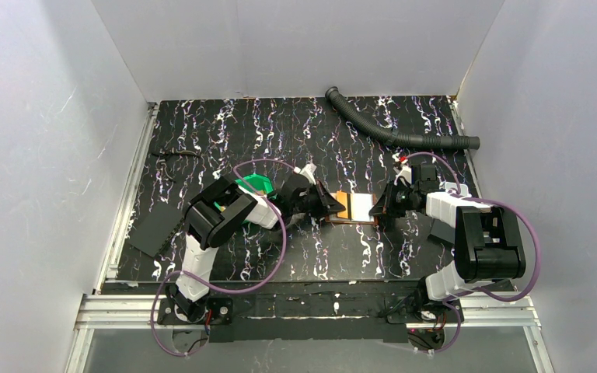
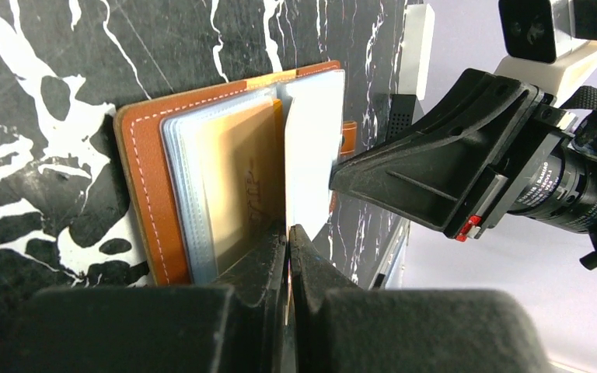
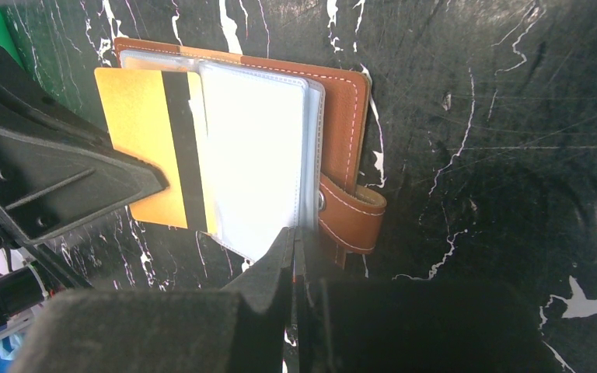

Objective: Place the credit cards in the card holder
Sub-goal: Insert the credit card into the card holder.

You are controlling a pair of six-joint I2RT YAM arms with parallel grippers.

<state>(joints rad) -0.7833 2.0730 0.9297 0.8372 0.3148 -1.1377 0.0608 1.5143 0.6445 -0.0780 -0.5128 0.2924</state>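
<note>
Centre of the top view: card holder [image 1: 355, 207] lying open on the black, white-veined bench [image 1: 280, 132], brown leather cover underneath, snap tab [image 3: 354, 221] at its right edge in the right wrist view. Left end effector [image 1: 333, 210]: reaches in from the holder's left, pinched shut on a yellow credit card [image 3: 132, 109] with a black stripe; holds it flat over the holder's left half, right edge meeting the pale inner sleeve [image 3: 256, 155]. Right end effector [image 1: 378, 211]: sits at the holder's right, closed narrow on the card holder, gripping the lower edge of that sleeve. Left wrist view: tan card face behind clear plastic at mid-frame, white sleeve standing up beside it, black tip of the right end effector touching the sleeve's right edge. Green bin [image 1: 258, 184] just left of the left end effector, partly hidden by the arm. Ribbed grey hose [image 1: 427, 141] at upper right, well apart; flat black sheet [image 1: 154, 231] at the bench's left edge.
</note>
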